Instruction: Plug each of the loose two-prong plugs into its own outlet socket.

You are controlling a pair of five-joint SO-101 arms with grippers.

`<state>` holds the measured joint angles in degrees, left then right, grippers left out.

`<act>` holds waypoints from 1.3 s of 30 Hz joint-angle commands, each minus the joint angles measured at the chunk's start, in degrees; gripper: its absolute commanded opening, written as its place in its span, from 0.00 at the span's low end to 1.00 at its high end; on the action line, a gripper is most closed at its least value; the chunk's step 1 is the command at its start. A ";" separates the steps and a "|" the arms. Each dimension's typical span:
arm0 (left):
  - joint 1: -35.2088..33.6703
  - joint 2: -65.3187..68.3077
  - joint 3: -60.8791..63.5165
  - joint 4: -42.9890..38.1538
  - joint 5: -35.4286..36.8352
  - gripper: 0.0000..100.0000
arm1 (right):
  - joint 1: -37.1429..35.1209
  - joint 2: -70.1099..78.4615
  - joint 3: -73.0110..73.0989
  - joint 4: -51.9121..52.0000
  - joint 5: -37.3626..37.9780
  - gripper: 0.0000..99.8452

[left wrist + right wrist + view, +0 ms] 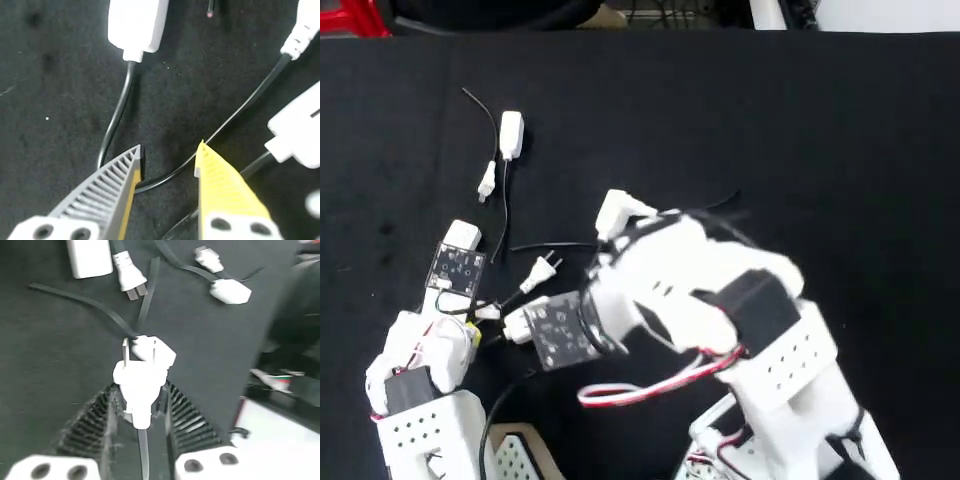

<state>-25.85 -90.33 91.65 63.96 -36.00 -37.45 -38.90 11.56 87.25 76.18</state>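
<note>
My right gripper (141, 390) is shut on a white two-prong plug (142, 377), prongs pointing away from the wrist. Just beyond the prongs lies a white outlet socket (162, 354) on a flat black cable; I cannot tell whether they touch. Farther off lie a loose white plug (131, 277), also seen in the high view (540, 272), and a white block (90, 257). My left gripper (169, 150) stands open low over the black mat, a black cable (165, 177) running between its grey and yellow fingers. Ahead of it is a white socket body (137, 22).
The right arm (720, 300) covers the middle of the black table (820, 130). The left arm (420, 370) is at the lower left. A white adapter (510, 135) and a small connector (487, 182) lie at the back left. Cables criss-cross between the arms.
</note>
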 commanded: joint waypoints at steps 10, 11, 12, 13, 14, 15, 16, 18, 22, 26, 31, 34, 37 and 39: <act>-0.04 -0.26 0.66 -1.58 -0.53 0.18 | -1.58 21.49 2.15 -5.27 6.95 0.01; -0.04 -0.35 0.84 -1.58 -0.62 0.18 | -1.58 21.49 6.11 -8.26 6.95 0.01; -0.04 -0.35 0.84 -1.58 -0.62 0.18 | -1.58 21.23 10.33 -11.08 7.03 0.01; -0.04 -0.35 0.92 -1.58 -0.62 0.18 | -1.58 20.88 14.55 -13.98 7.12 0.01; -0.04 -0.35 0.92 -1.58 -0.62 0.18 | -1.67 20.53 18.95 -17.05 7.12 0.01; -0.04 -0.35 1.01 -1.58 -0.70 0.18 | -2.29 20.18 23.34 -20.04 7.12 0.01; -0.04 -0.35 1.01 -1.58 -0.70 0.18 | -2.81 19.91 27.38 -22.68 7.12 0.01; -0.04 -0.35 1.01 -1.76 -0.70 0.18 | -3.25 19.56 34.86 -27.69 7.12 0.01; -0.04 -0.35 1.36 -3.34 -0.70 0.18 | -3.43 19.30 42.95 -33.67 7.12 0.01; -0.04 -0.35 1.36 -3.43 -0.70 0.18 | -0.70 19.21 44.09 -33.58 6.86 0.12; -0.04 -0.35 1.36 -3.43 -0.70 0.18 | 2.64 19.12 43.12 -33.58 3.43 0.15; -0.04 -0.35 1.36 -3.52 -0.70 0.18 | 3.87 17.10 40.40 -32.79 -5.71 0.15; -0.04 -0.35 1.36 -3.52 -0.62 0.18 | 3.78 12.35 37.58 -29.98 -19.43 0.15; -0.22 -0.35 1.36 -3.52 -0.53 0.18 | 3.78 8.57 35.82 -27.69 -32.09 0.15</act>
<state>-25.85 -90.24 93.49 61.49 -36.18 -34.73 -24.84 52.62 57.19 60.53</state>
